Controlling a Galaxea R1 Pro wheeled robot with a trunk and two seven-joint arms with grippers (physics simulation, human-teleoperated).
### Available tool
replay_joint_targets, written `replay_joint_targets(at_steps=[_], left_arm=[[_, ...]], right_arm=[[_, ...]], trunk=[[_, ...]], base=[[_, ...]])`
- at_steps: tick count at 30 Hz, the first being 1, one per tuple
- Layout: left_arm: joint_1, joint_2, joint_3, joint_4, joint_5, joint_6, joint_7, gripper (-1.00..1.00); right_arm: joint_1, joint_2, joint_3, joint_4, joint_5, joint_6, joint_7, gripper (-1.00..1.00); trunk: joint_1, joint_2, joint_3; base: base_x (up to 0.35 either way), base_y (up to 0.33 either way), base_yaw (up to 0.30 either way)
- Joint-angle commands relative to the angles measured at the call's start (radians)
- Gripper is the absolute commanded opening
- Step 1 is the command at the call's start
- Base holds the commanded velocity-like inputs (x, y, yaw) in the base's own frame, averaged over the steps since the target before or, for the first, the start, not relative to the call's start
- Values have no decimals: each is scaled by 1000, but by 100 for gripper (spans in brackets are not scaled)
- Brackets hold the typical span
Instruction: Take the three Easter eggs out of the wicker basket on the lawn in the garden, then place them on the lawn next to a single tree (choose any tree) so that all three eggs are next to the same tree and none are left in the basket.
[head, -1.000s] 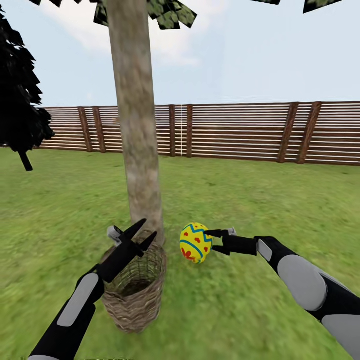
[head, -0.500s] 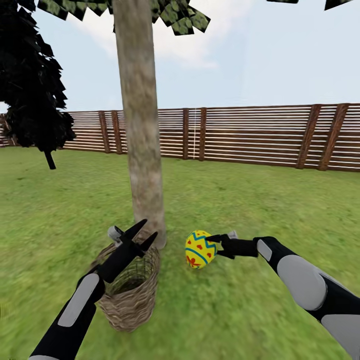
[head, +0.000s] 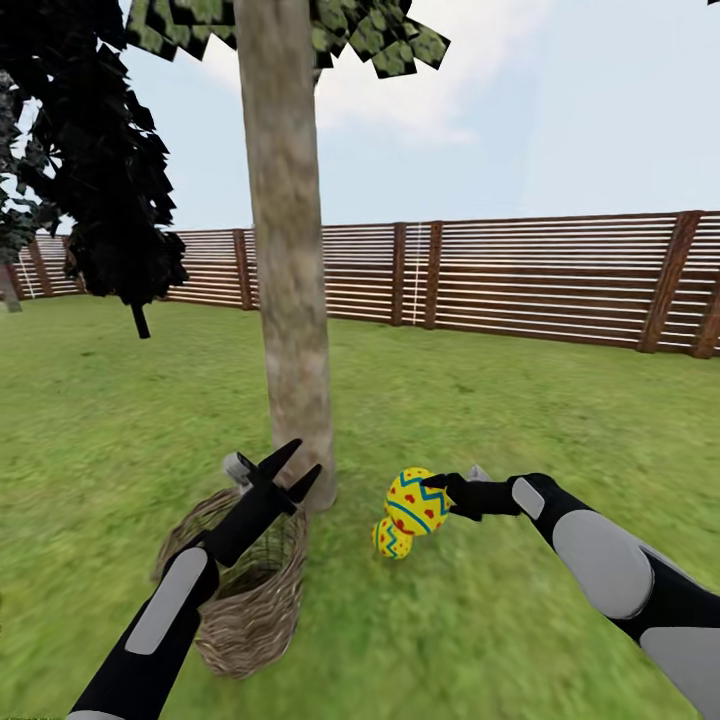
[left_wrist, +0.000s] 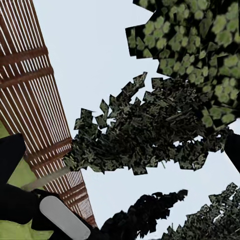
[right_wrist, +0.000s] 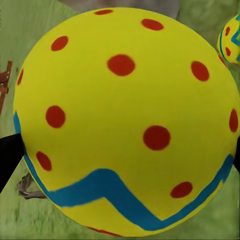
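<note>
My right gripper (head: 428, 497) is shut on a yellow Easter egg (head: 416, 501) with blue zigzag bands and red dots, held just above the lawn (head: 520, 420) right of the tree (head: 290, 300). The right wrist view sees this egg (right_wrist: 125, 120) close up. A second egg (head: 391, 540) lies on the grass below it, near the trunk's foot, and appears again as the second egg (right_wrist: 231, 37). The wicker basket (head: 245, 600) stands on the grass in front of the trunk; its inside is hidden. Above its rim my left gripper (head: 291, 469) is open and holds nothing.
A brown slat fence (head: 540, 275) closes off the far side of the lawn. A dark narrow conifer (head: 110, 190) stands at the left. In the left wrist view there are sky, leafy crowns (left_wrist: 150, 130) and the fence (left_wrist: 35, 95). Open grass stretches right of the tree.
The whole view has shifted, so the tree, fence and basket sit differently in the picture. A second egg on the grass has come into sight under the held egg. Both grippers keep their states.
</note>
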Motion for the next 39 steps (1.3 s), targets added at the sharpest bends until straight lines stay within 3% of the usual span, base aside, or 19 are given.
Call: replay_joint_targets(at_steps=[1, 10, 14, 23, 30, 35, 39], left_arm=[[-1, 1, -2, 0, 8, 4, 1, 100], [-1, -2, -5, 35, 11, -13, -3, 100], [-1, -31, -5, 38, 6, -26, -1, 100], [-1, -34, -7, 39, 5, -27, 0, 100], [-1, -35, -7, 39, 5, -27, 0, 100], [-1, -35, -6, 39, 5, -27, 0, 100], [-1, -35, -5, 39, 5, -27, 0, 100]], right_arm=[[0, 0, -7, -1, 7, 6, 3, -100], [0, 0, -8, -1, 6, 6, -15, -100], [0, 0, -8, -1, 6, 5, -30, -100], [0, 0, -7, -1, 5, 4, -124, -100], [0, 1, -4, -1, 4, 3, -131, -100], [1, 1, -4, -21, 6, -48, -244, -100], [1, 1, -2, -29, 6, -55, -267, -100]], trunk=[[0, 0, 0], [0, 0, 11], [0, 0, 15], [0, 0, 26], [0, 0, 34], [0, 0, 40], [0, 0, 45]], base=[[147, -314, 210], [85, -178, 210], [1, -242, 210], [59, -328, 209], [108, -326, 213], [108, -325, 214], [108, -325, 211]])
